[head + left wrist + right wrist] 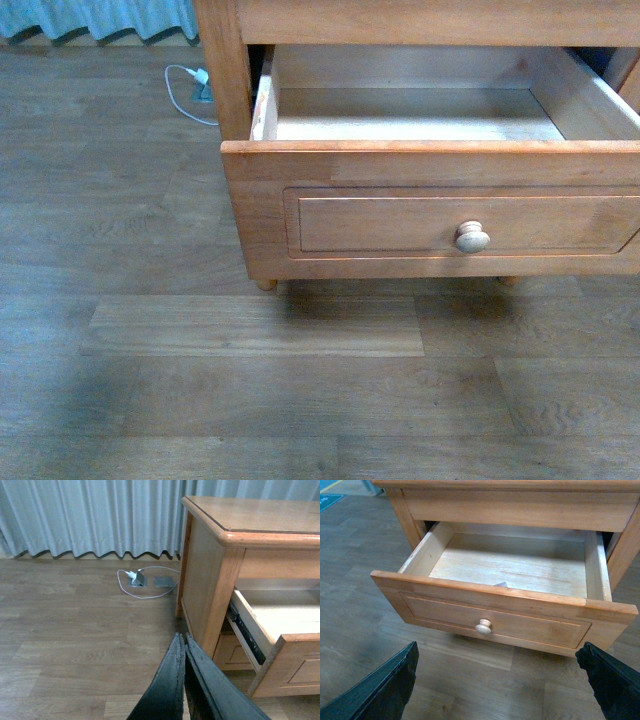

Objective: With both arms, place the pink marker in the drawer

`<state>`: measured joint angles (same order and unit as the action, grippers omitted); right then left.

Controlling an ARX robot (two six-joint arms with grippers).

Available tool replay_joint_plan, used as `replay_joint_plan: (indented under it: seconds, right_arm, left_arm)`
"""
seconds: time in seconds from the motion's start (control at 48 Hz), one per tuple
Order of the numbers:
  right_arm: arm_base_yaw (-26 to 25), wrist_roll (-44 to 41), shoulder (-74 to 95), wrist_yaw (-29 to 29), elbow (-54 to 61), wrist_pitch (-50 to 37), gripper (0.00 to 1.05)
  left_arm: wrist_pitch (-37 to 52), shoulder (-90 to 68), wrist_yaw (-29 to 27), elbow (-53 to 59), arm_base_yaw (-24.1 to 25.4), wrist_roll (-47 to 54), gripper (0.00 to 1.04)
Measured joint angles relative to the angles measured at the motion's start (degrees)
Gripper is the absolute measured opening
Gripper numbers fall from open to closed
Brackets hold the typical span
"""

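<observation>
Front cam, L to R: pale blue curtain (100, 18) in the upper left corner, white cable (185, 85) on the wood floor (250, 380) just under it. Then the cabinet (225, 70) post, and the drawer (400, 165) pulled out, filling the upper right. Round knob (472, 237) sits on its panel front, right of centre, w/ the pale wood bottom visible behind the front wall. L wrist cam: curtain across the top, cable plus a small grey floor box (138, 579) mid frame. The cabinet is on the right w/ the drawer out and its black slide rail (247, 632) showing. Left gripper (184, 641) is at bottom centre, fingers pressed together w/ nothing between them, over the floor just left of the cabinet corner. R wrist cam: right gripper (499, 652) has its fingers spread wide, one in the lower left corner, the other in the lower right, nothing held. The drawer front and knob lie between them, higher in frame. Pink marker: I can't tell where it is. Only a small pale sliver (501, 584) peeks up behind the front wall's inner edge, mid frame, and I can't read its colour as pink.
</observation>
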<state>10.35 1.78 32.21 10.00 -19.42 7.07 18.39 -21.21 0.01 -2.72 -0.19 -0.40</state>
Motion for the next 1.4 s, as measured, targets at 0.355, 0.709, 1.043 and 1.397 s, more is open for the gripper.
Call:
replay_joint_plan:
  seconds: [0.355,0.709,1.043,1.397]
  right_arm:
    - [0.0,0.0,0.0,0.0,0.02,0.02,0.96]
    - [0.0,0.0,0.0,0.0,0.02,0.02,0.96]
    - [0.0,0.0,0.0,0.0,0.04,0.02,0.96]
    - [3.54,1.11,3.76,-9.77,-0.22,-0.59,0.96]
  left_arm:
    - [-2.78,5.92,0.0,1.42,0.04,0.11,0.04]
    - [-11.23,13.68,-0.04,1.42,0.04,0.13,0.04]
    - [-18.32,20.94,0.0,1.42,0.04,0.15,0.04]
    - [-18.36,20.96,0.0,1.42,0.04,0.15,0.66]
